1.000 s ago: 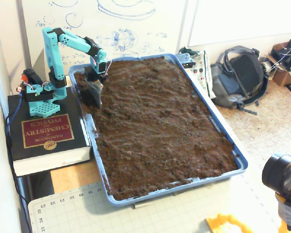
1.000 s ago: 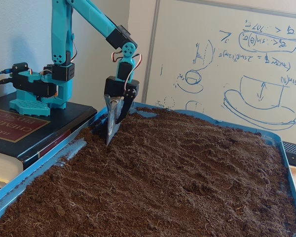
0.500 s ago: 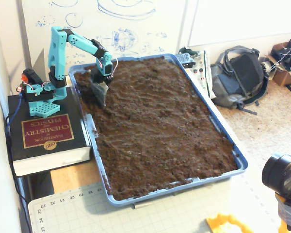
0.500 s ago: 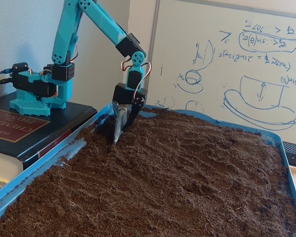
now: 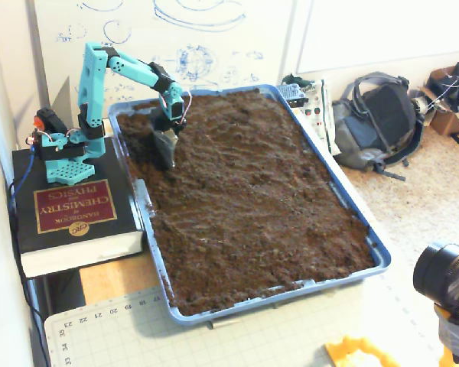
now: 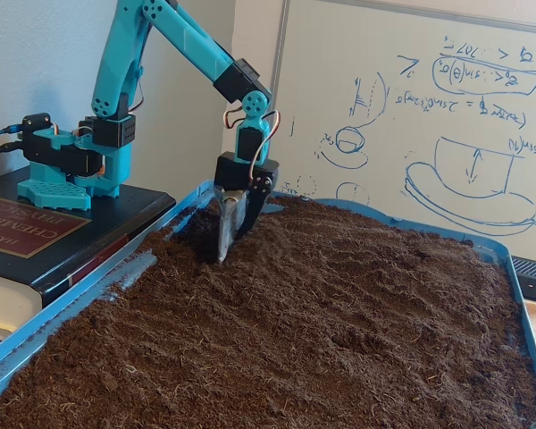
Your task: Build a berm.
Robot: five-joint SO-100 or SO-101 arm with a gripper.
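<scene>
Dark brown crumbly soil [image 5: 252,183] fills a blue tray [image 5: 379,252] and lies rough but roughly level in both fixed views. No berm stands out from it. The teal arm reaches over the tray's back left corner. Its dark gripper [image 5: 165,157] points straight down, the tip of its blade pressed into the soil [image 6: 339,313] a little inside the tray's left wall. Seen from the low fixed view, the gripper [image 6: 225,250] carries a grey metal trowel-like blade. A shallow hollow lies in the soil just left of it.
The arm's base stands on a thick black book [image 5: 69,210] left of the tray [image 6: 36,344]. A whiteboard rises behind. A grey backpack [image 5: 379,122] lies on the floor to the right, a camera [image 5: 444,275] stands front right, and a cutting mat [image 5: 138,336] lies in front.
The gripper has moved from the tray's left wall rightwards into the tray, the blade's tip staying in the soil. The arm's upper link has swung forward.
</scene>
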